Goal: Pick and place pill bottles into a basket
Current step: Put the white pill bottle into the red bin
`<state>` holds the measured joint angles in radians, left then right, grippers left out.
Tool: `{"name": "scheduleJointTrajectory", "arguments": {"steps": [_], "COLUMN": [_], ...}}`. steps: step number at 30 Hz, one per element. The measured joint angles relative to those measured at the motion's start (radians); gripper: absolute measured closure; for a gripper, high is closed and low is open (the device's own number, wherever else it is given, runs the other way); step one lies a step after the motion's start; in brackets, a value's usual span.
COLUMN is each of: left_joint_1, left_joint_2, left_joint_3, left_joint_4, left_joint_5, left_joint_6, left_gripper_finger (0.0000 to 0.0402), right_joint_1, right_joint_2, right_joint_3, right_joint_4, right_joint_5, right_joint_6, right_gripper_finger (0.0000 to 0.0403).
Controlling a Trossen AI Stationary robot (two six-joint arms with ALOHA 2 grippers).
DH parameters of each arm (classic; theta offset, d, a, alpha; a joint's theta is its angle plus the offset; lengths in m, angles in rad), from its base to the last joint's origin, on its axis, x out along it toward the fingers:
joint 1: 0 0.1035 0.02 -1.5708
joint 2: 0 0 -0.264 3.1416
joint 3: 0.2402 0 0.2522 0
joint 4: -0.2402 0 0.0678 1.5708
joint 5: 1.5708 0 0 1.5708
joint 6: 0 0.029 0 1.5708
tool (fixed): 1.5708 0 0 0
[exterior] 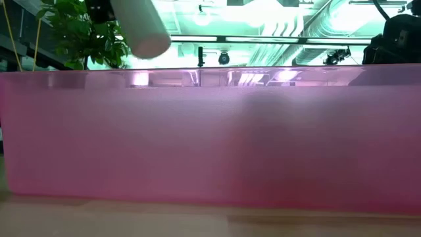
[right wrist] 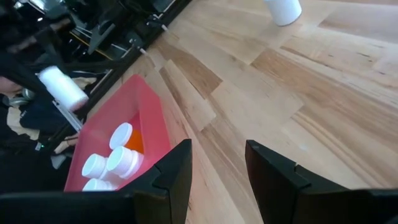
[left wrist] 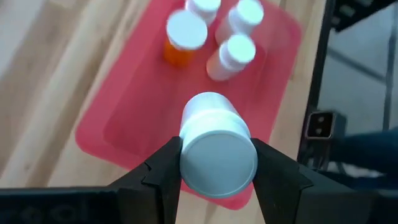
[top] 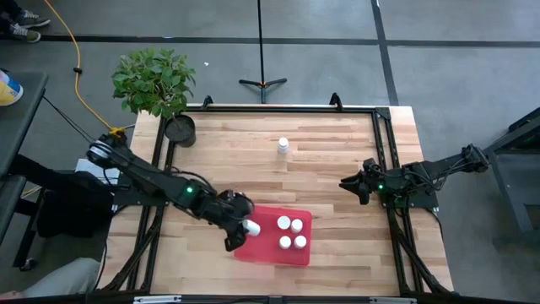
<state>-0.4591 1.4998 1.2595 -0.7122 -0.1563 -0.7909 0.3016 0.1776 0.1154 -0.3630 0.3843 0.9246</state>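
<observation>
White-capped pill bottle (left wrist: pixel 217 149) clamped between the two dark fingers of the left claw (top: pixel 239 226), held lying sideways, round flat cap toward the wrist camera, smooth cylindrical body behind it. Hanging over the left end of the basket (top: pixel 263 245), above its floor, not resting in it. Same bottle in the low view as a pale tilted cylinder above the translucent pink wall.

Basket: flat red plastic tray, rounded corners, low walls, sitting near the front edge of the worktop (top: pixel 329 160), about midway along it. Inside, toward its right end, a tight cluster of standing bottles (top: pixel 291 232) with round white caps; four caps plain from above, one cut off at the frame edge in the left wrist view. One with an orange body (left wrist: pixel 182 38), the others pale.

One more white bottle (top: pixel 283 146) alone and upright on the bare wood toward the back edge, well apart from the basket.

Worktop of pale wooden planks with visible grain, framed by black metal rails.

Right claw (top: pixel 350 184) near the right edge, fingers partly open, holding nothing, over bare wood.

Dark round pot (top: pixel 180 129) with a leafy green plant at the back left corner.
</observation>
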Motion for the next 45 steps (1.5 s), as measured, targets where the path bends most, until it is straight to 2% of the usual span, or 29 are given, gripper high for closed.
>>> {"name": "scheduleJointTrajectory", "arguments": {"steps": [7, 26, 32, 45], "left_joint_1": [0.0, 0.004, 0.041, 0.166], "left_joint_2": [0.12, 0.438, 0.502, 0.513], "left_joint_3": [0.084, 0.463, 0.506, 0.508], "left_joint_4": [-0.07, -0.386, -0.414, -0.423], "left_joint_5": [0.062, 0.084, 0.082, 0.072], "left_joint_6": [0.025, 0.111, 0.109, 0.166], "left_gripper_finger": [0.0206, 0.0206, 0.0206, 0.0206], "right_joint_1": [0.0, 0.0, 0.0, 0.0], "right_joint_2": [0.001, 0.013, 0.013, 0.013], "right_joint_3": [0.0, 0.0, 0.0, 0.0], "right_joint_4": [0.0, 0.001, 0.001, 0.001], "right_joint_5": [-0.001, 0.002, 0.0, -0.001], "right_joint_6": [0.003, 0.011, 0.013, 0.013], "right_gripper_finger": [0.0263, 0.0263, 0.0263, 0.0263]}}
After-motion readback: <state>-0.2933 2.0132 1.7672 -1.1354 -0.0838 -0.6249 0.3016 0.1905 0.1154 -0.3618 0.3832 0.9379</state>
